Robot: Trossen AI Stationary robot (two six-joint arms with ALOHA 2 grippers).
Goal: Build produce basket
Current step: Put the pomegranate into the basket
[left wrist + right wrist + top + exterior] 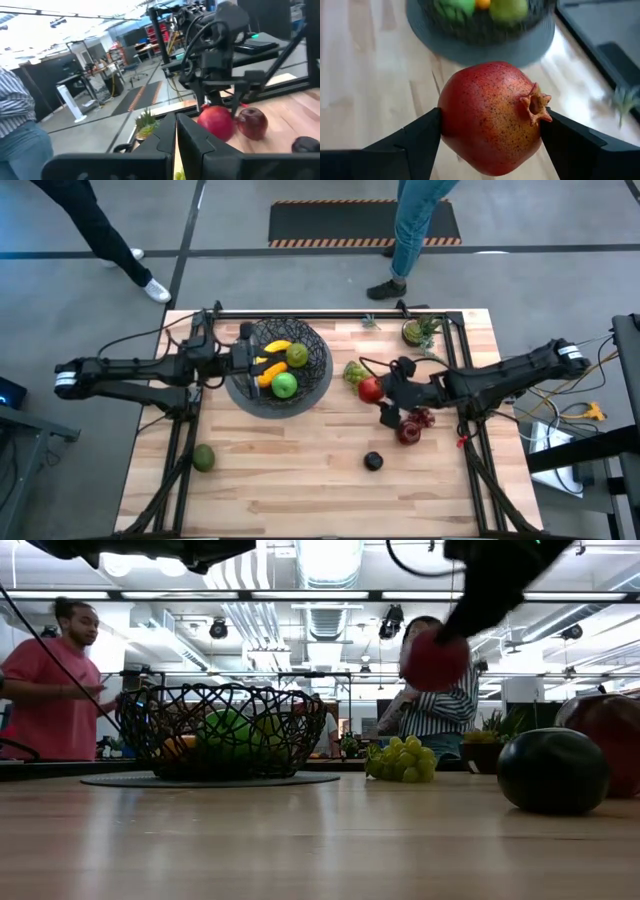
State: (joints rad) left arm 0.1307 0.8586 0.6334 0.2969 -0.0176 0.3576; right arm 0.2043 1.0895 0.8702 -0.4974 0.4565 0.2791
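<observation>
The black wire basket stands at the table's far left, with a banana, an orange piece, a pear and a green apple in it. My left gripper is shut above the basket's left rim, with nothing between its fingers. Right of the basket, my right gripper is shut on a red pomegranate, which hangs above the table in the low view. Lying on the table are green grapes, dark red fruit, a small black fruit and an avocado. My right gripper pinches the pomegranate between its two fingers, one on each opposite side. The crown sits right beside one finger. The fingers slant down from the table's right. The fruit is lifted clear of the table.
A small leafy potted plant stands at the far right corner. A black frame rail runs along the table's far edge. People stand beyond the far edge. Bare wood lies along the near side between the avocado and the black fruit.
</observation>
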